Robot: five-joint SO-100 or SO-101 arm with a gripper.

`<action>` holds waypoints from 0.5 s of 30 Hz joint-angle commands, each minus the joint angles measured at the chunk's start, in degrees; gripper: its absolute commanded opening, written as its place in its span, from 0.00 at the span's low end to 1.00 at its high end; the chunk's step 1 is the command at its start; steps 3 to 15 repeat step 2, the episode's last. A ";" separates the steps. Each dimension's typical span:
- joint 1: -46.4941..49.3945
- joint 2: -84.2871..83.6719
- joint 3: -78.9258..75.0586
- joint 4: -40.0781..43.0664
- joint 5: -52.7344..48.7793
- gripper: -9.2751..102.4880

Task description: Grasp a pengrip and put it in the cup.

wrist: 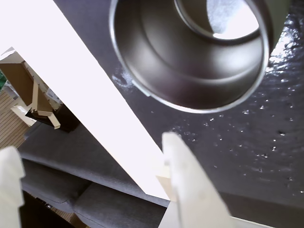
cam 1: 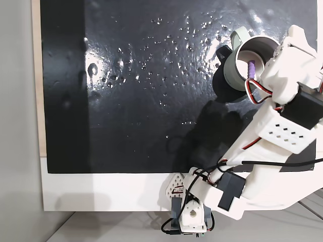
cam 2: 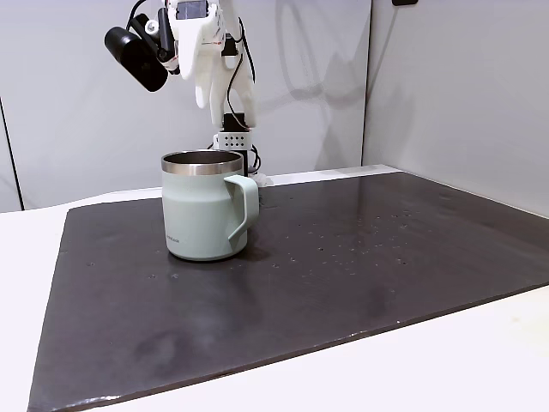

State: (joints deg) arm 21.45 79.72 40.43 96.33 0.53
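The pale sage-green cup (cam 1: 233,69) (cam 2: 202,215) stands upright on the black mat, at the top right of a fixed view, its loop handle (cam 2: 246,206) turned right in the other. My gripper (cam 2: 210,96) hangs a little above the cup's mouth. The wrist view looks down into the steel inside of the cup (wrist: 156,61), and my gripper (wrist: 95,185) is open there with nothing between its fingers (wrist: 187,190). The light-purple pengrip (cam 1: 250,70) shows within the cup's mouth by its rim, beside the white gripper. I cannot tell whether it is falling or resting inside.
The glossy black mat (cam 1: 141,101) covers most of the white table (cam 1: 101,191). The arm's base (cam 1: 189,217) sits at the table's edge, behind the cup in the side-on fixed view. A black camera (cam 2: 137,58) juts from the wrist. Wide free mat lies beside the cup.
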 commanded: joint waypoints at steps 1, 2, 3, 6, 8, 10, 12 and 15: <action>-0.88 0.79 -3.60 0.35 0.88 0.35; -0.97 0.97 -3.52 0.44 0.97 0.35; -0.97 0.97 -3.52 0.44 0.97 0.35; -0.97 0.97 -3.52 0.44 0.97 0.35; -0.97 0.97 -3.52 0.44 0.97 0.35; -0.97 0.97 -3.52 0.44 0.97 0.35; -0.97 0.97 -3.52 0.44 0.97 0.35; -0.97 0.97 -3.52 0.44 0.97 0.35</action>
